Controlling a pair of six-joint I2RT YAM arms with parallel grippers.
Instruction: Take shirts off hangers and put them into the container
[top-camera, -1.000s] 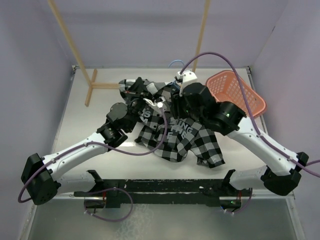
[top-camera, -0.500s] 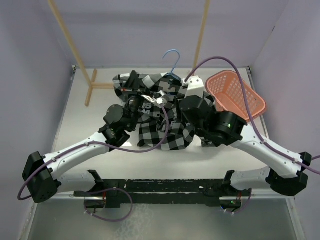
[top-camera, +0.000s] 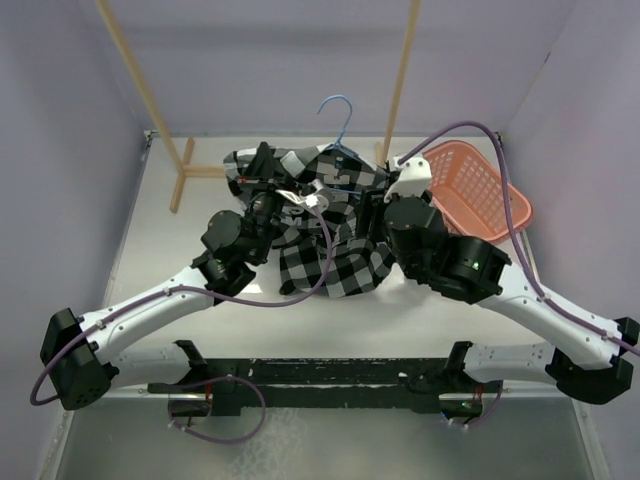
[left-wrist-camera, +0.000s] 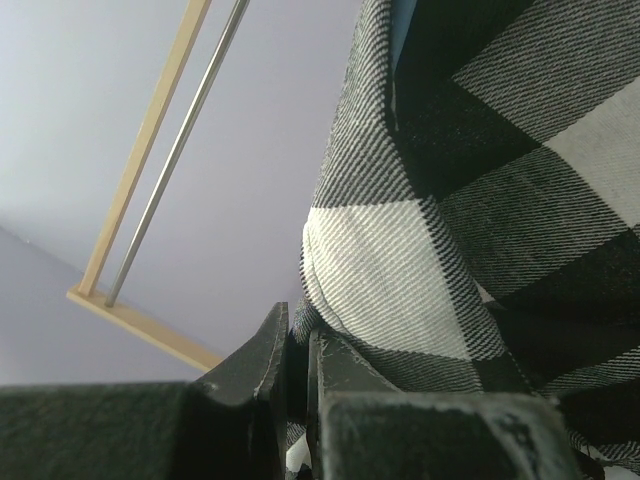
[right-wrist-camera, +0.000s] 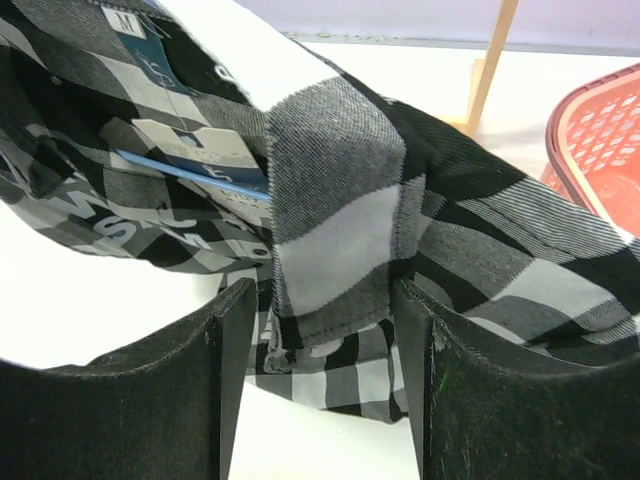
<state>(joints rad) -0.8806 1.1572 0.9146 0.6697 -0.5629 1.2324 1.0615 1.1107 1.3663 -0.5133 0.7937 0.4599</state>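
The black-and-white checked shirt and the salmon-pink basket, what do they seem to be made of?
The black-and-white checked shirt: woven cloth, matte, likely cotton flannel; diagonal twill ribs and stitched hem show. The salmon-pink lattice basket: moulded plastic, probably; smooth, glossy, regular holes.

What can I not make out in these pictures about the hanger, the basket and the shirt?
- Hanger: top view, only the hook, neck and parts of the shoulders and lower bar show; the shirt covers the rest.
- Basket: right wrist view, cut off by the right edge.
- Shirt lettering: right wrist view, folds hide most letters.
- Left gripper: top view, its fingertips are lost among the dark shirt folds.
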